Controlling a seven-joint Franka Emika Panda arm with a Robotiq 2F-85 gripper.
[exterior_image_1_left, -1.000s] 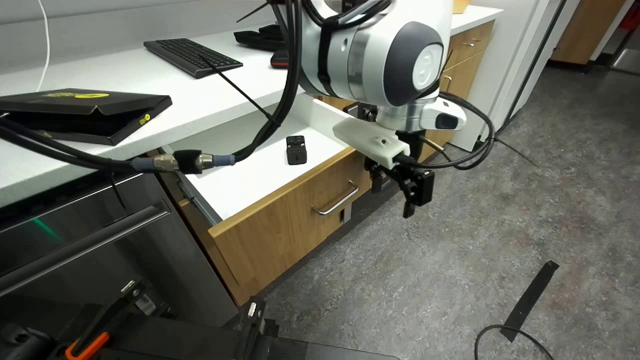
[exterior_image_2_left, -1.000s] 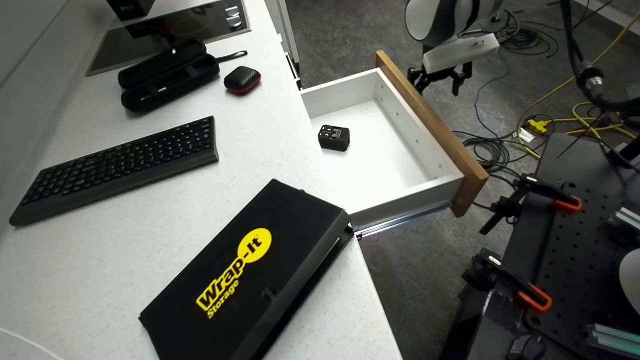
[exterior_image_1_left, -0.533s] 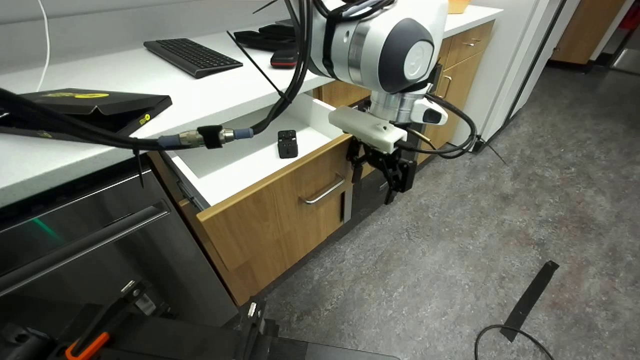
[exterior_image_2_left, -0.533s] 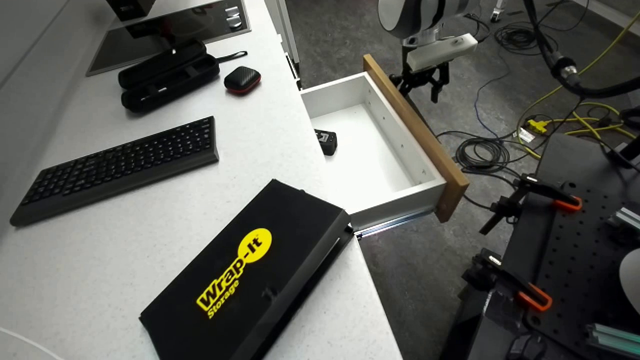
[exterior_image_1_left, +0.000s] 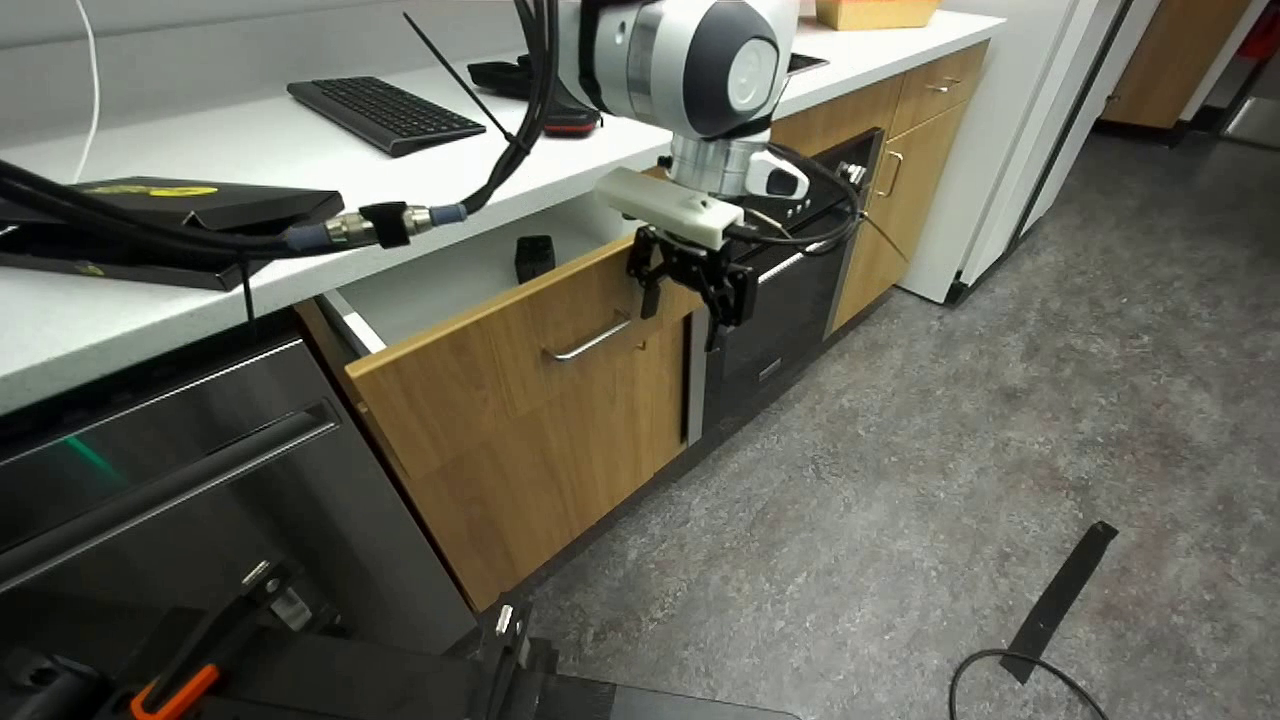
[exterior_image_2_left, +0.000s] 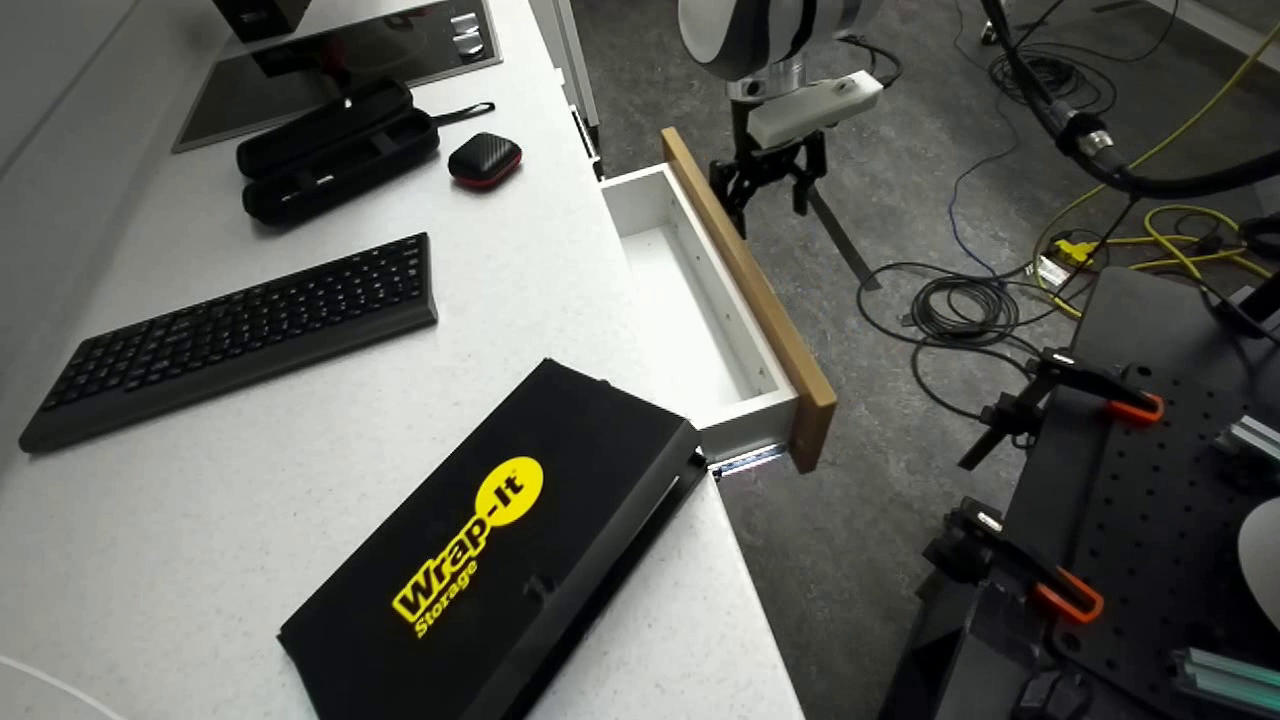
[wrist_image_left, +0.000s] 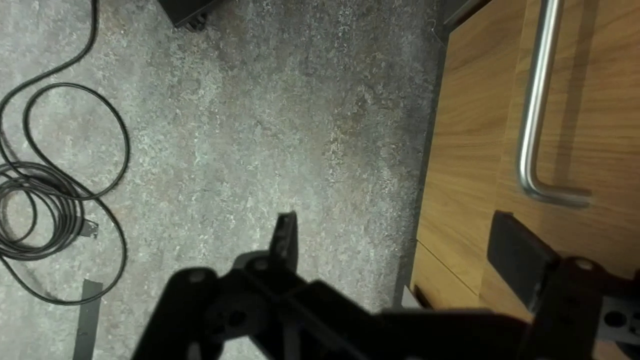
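My black two-fingered pincer (exterior_image_1_left: 682, 320) is hanging, jaws spread, beside a pulled-out white-lined drawer (exterior_image_2_left: 685, 320)

I am gripping nothing: in the wrist view my fingers (wrist_image_left: 517, 255) are standing wide apart, one showing over the drawer's brown wood-grain front panel (exterior_image_1_left: 470, 380), the other over mottled grey floor (wrist_image_left: 310, 150). I am hanging close to the panel's outer face, by its end nearer a glossy black oven (exterior_image_1_left: 790, 310), but whether I am touching it I cannot tell. The panel's silver metal bar handle (wrist_image_left: 537, 105) is ending just beside me, outside the gap between my fingers.

The drawer is jutting part-way out from under the front edge of a speckled white worktop (exterior_image_2_left: 540, 270). Inside it a small black block-shaped gadget (exterior_image_1_left: 535, 255) is sitting, showing just above the panel's top edge in an exterior view.

On the worktop, a flat black box (exterior_image_2_left: 490, 560) with yellow "Wrap-It Storage" lettering is lying with one corner reaching the front edge. A black keyboard (exterior_image_2_left: 240, 335) is lying farther in, toward the back edge. A small rounded black case with red trim (exterior_image_2_left: 485, 160) is resting nearer the front edge, and a long black case (exterior_image_2_left: 330, 185) is lying open just behind it.
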